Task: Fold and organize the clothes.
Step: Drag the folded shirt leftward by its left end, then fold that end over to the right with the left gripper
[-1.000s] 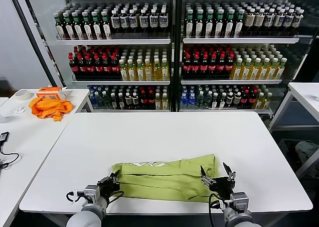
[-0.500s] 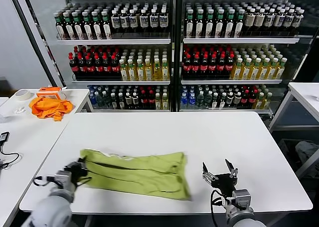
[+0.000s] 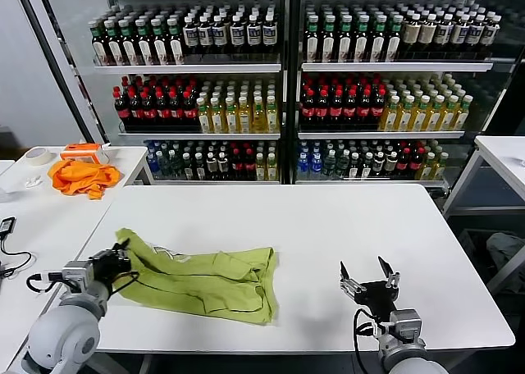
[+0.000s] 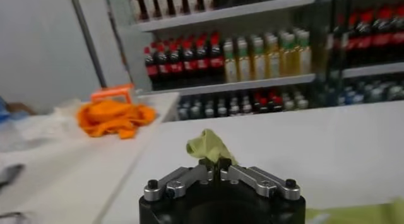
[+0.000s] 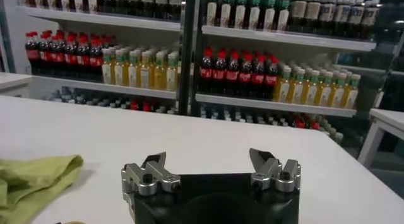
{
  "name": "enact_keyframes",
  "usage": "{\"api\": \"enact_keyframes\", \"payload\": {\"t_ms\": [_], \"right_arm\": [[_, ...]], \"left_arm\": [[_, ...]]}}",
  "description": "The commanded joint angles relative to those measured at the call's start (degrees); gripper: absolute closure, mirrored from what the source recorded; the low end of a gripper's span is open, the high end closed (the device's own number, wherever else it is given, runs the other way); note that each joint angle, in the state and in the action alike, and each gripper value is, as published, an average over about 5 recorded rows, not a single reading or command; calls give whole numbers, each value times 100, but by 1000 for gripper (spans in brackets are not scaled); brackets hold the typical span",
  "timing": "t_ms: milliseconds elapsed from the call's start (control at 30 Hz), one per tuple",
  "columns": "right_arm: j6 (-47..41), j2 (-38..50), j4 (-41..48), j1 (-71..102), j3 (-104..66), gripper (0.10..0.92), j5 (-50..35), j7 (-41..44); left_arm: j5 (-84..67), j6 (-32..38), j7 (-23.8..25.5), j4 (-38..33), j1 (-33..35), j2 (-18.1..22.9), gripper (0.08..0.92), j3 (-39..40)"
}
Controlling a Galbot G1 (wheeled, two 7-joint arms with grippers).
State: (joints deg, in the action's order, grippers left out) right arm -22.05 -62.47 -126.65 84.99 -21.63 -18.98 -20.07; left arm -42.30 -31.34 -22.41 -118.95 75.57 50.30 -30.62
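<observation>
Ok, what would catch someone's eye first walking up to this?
The lime T-shirt, bunched on the white table, its corner pinched in the left tool at the table's left edge. Behind, shelves of bottles fill the wall. The right tool hovers open, apart from the shirt.

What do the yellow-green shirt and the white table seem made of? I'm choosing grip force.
The yellow-green T-shirt, pinched by the left gripper, looks like soft matte knit, likely cotton: it creases and drapes limply. The white table looks like smooth, hard laminate with a faint sheen.
</observation>
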Motion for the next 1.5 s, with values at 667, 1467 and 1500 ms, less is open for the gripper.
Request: {"api": "enact_keyframes", "payload": {"t_ms": [667, 1467, 1500], "right_arm": [[-5, -38, -10, 187, -333, 203, 30, 13], [25, -84, 31, 112, -236, 203, 36, 75], [27, -87, 40, 102, -220, 203, 37, 78]], "left_arm": [[-114, -173, 838, 253, -1192, 1228, 896, 2339], [805, 1276, 1531, 698, -1186, 1773, 744, 2885], [793, 1314, 1528, 604, -1158, 1719, 718, 2818]]}}
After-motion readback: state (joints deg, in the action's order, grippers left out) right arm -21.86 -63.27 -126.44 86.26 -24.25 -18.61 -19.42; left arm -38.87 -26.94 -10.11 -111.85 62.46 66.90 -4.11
